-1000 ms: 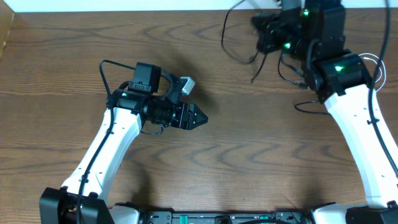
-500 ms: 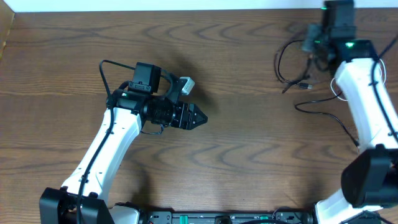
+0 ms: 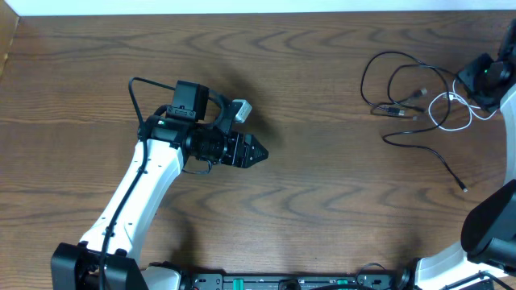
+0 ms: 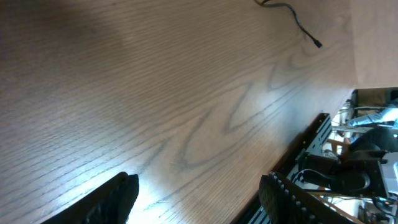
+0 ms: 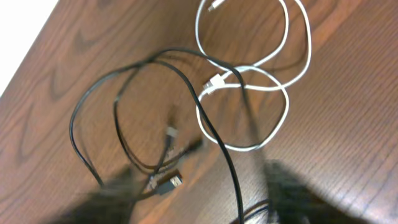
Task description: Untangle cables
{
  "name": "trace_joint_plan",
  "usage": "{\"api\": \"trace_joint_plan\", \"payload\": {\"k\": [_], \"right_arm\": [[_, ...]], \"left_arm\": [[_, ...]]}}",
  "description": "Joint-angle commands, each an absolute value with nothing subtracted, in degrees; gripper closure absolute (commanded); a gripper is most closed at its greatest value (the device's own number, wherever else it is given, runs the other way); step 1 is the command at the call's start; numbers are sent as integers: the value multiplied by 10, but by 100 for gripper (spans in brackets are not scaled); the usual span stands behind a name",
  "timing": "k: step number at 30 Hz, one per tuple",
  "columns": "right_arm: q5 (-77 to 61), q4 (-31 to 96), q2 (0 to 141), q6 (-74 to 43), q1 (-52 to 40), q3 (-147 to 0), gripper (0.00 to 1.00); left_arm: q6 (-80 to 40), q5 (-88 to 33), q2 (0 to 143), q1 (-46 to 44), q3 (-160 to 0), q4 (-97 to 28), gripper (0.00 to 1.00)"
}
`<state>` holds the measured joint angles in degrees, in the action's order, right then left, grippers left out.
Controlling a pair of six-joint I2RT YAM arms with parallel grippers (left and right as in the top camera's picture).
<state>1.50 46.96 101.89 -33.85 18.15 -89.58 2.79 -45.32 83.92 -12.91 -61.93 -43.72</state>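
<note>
The cables lie in a loose tangle on the wooden table at the back right. In the overhead view, black loops (image 3: 363, 80) overlap a thin white cable (image 3: 442, 121), and another black cord (image 3: 435, 149) trails toward the front. My right gripper (image 3: 472, 83) hovers at the tangle's right edge. Its wrist view shows the white cable (image 5: 309, 53), the black loops (image 5: 73, 124) and small plugs (image 5: 173, 182). The blurred jaws of the right gripper (image 5: 199, 205) stand apart, with one black cord (image 5: 227, 168) passing between them, ungripped. My left gripper (image 3: 256, 153) is open and empty, far to the left.
In the left wrist view, a black plug end (image 4: 317, 43) lies far from my left gripper (image 4: 200, 186). The rig's metal rail (image 4: 305, 149) runs along the table's front edge. A white wall borders the back edge (image 3: 242, 6).
The right arm swung from the back middle to the far right. Its jaws went from shut to apart, and the cables that hung from it now lie on the table, except one black cord that still runs up to it. The left arm stayed still.
</note>
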Motion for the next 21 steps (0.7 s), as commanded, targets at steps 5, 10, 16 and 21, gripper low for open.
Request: {"api": "trace_joint_plan", "payload": {"k": [5, 10, 16, 21], "right_arm": [[-25, 498, 1020, -287, 174, -891, 1], [-113, 515, 1020, -207, 147, -891, 1], [-124, 521, 1020, -156, 81, -891, 1], [-122, 505, 1020, -156, 33, -891, 1]], "left_arm": [[23, -439, 842, -128, -620, -441, 32], [23, -438, 842, -128, -620, -434, 31], [23, -385, 842, -128, -620, -422, 2], [23, -340, 842, -128, -620, -422, 2]]}}
